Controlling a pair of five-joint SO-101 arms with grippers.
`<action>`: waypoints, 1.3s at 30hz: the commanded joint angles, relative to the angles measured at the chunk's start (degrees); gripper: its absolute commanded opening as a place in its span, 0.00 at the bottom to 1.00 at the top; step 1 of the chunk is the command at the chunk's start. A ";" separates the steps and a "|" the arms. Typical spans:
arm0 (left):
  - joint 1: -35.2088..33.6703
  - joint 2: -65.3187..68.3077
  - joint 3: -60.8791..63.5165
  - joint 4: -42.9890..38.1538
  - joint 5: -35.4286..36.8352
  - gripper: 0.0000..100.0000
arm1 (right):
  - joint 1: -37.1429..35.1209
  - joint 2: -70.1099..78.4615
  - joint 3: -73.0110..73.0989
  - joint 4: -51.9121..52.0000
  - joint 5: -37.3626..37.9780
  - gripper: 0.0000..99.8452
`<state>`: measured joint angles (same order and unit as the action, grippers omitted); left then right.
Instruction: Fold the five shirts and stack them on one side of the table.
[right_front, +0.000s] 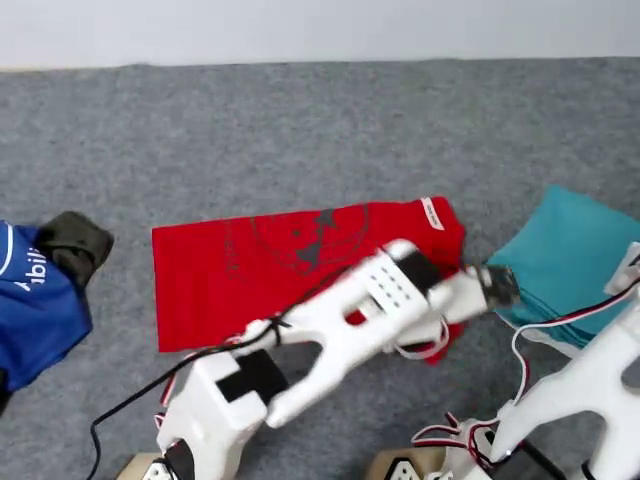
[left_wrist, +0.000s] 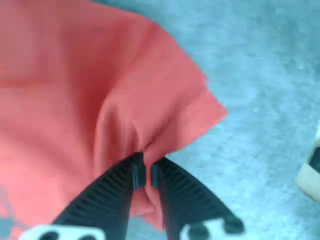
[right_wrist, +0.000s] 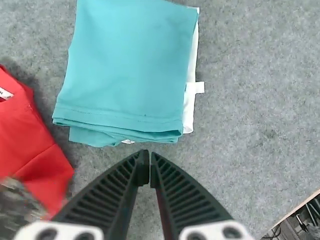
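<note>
blue shirt (right_front: 35, 310) — cut off at the left edge

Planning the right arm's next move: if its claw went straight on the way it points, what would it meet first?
Probably the near edge of the teal shirt, or the grey table just before it; depth is unclear.

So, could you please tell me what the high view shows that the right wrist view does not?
The high view adds the blue shirt and a dark garment beside it. The right wrist view adds the white garment under the teal shirt, plus the shut right pincer. Both share the red shirt and teal shirt.
</note>
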<state>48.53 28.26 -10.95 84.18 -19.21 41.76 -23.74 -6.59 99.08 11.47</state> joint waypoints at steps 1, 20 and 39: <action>-5.71 -3.78 -3.38 -0.09 0.09 0.00 | 0.66 -1.89 -2.99 1.19 -0.53 0.01; -17.93 2.29 -3.74 -11.60 -1.14 0.12 | 0.48 -1.98 -2.99 1.54 -0.53 0.01; -13.10 4.75 -17.54 3.16 -1.93 0.11 | 0.31 -6.64 -2.90 1.54 -0.53 0.01</action>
<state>32.62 33.27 -25.98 85.58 -21.14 41.76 -28.40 -6.59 99.78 11.47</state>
